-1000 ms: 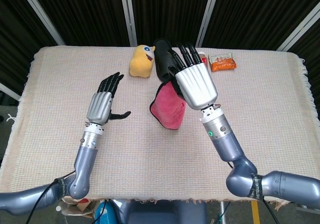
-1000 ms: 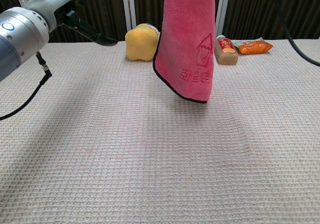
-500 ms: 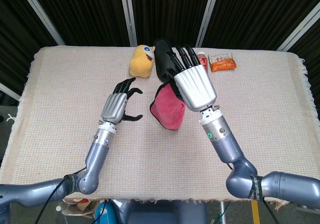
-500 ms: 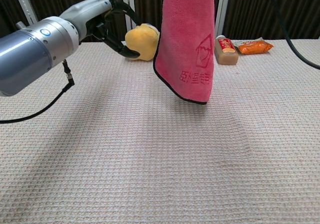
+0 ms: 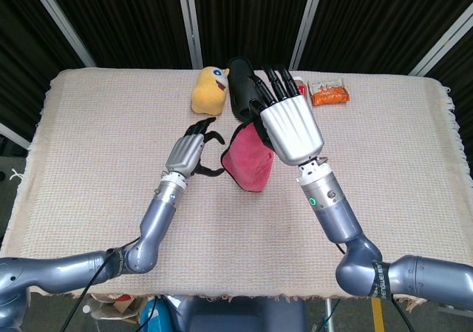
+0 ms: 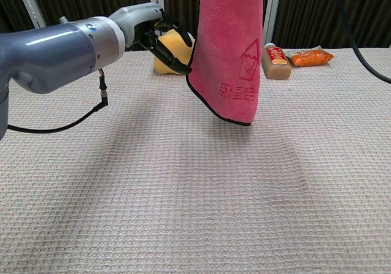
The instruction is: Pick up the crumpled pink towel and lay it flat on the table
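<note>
The pink towel (image 6: 229, 48) hangs in the air above the table, its lower corner clear of the cloth; in the head view the towel (image 5: 247, 162) shows below my right hand (image 5: 290, 125), which holds its top edge. That grip is out of sight in the chest view. My left hand (image 5: 194, 151) is open with fingers curled apart, right beside the towel's left edge, and in the chest view the left hand (image 6: 164, 39) reaches that edge without clearly touching it.
A yellow plush toy (image 5: 209, 89) and a black object (image 5: 240, 88) lie at the back of the table. A small brown bottle (image 6: 276, 63) and an orange snack packet (image 6: 311, 57) sit at the back right. Woven beige cloth (image 6: 183, 194) covers the table.
My left hand has moved right, from well left of the towel to its left edge, with fingers curling. The right hand and the hanging towel have stayed almost still.
</note>
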You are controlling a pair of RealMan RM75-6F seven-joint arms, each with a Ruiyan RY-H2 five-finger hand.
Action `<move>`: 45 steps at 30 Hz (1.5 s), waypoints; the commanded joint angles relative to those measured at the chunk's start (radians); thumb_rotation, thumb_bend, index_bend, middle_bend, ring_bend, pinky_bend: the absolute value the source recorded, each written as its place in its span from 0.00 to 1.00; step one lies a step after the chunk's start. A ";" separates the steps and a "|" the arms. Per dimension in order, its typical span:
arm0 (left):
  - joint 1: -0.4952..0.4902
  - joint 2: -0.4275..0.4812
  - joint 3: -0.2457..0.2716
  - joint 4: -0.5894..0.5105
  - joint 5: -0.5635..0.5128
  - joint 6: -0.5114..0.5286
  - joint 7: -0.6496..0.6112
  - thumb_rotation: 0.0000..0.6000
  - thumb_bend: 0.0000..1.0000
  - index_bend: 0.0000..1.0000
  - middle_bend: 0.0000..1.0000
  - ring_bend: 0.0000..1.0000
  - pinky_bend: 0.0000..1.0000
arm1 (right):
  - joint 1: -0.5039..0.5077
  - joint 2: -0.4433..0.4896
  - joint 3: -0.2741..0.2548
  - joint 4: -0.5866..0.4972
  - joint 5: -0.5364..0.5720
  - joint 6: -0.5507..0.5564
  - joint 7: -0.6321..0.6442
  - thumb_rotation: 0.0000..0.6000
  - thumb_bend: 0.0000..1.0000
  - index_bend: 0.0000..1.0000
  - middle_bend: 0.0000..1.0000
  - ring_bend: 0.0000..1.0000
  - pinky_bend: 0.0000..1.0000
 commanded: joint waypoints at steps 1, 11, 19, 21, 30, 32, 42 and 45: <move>-0.019 0.008 0.005 0.000 -0.029 0.000 0.014 1.00 0.20 0.39 0.03 0.00 0.01 | 0.001 0.001 -0.001 -0.005 0.004 0.004 0.002 1.00 0.50 0.65 0.22 0.08 0.09; -0.070 0.035 0.024 0.002 -0.094 -0.016 0.040 1.00 0.23 0.43 0.03 0.00 0.01 | 0.006 -0.003 -0.008 -0.019 0.027 0.032 -0.018 1.00 0.50 0.65 0.22 0.08 0.09; -0.096 0.039 0.044 0.007 -0.139 -0.014 0.045 1.00 0.32 0.45 0.03 0.00 0.01 | 0.008 -0.001 -0.015 -0.020 0.033 0.037 -0.016 1.00 0.50 0.65 0.22 0.08 0.09; -0.104 0.036 0.052 0.015 -0.148 -0.012 0.046 1.00 0.34 0.45 0.03 0.00 0.01 | 0.008 0.002 -0.017 -0.022 0.033 0.039 -0.015 1.00 0.50 0.65 0.22 0.08 0.09; -0.127 0.032 0.079 0.035 -0.180 -0.016 0.047 1.00 0.37 0.44 0.03 0.00 0.01 | 0.004 0.015 -0.020 -0.035 0.038 0.048 -0.010 1.00 0.50 0.65 0.22 0.08 0.09; -0.131 0.030 0.081 0.037 -0.182 -0.018 0.040 1.00 0.38 0.45 0.03 0.00 0.01 | 0.004 0.018 -0.023 -0.037 0.037 0.048 -0.010 1.00 0.50 0.65 0.22 0.08 0.09; -0.139 0.021 0.092 0.033 -0.152 -0.017 -0.005 1.00 0.48 0.55 0.04 0.00 0.01 | 0.003 0.026 -0.033 -0.040 0.035 0.049 -0.006 1.00 0.50 0.65 0.22 0.08 0.09; -0.136 0.026 0.100 0.027 -0.138 -0.015 -0.018 1.00 0.49 0.57 0.04 0.00 0.01 | 0.001 0.026 -0.038 -0.040 0.035 0.050 -0.003 1.00 0.50 0.65 0.23 0.08 0.09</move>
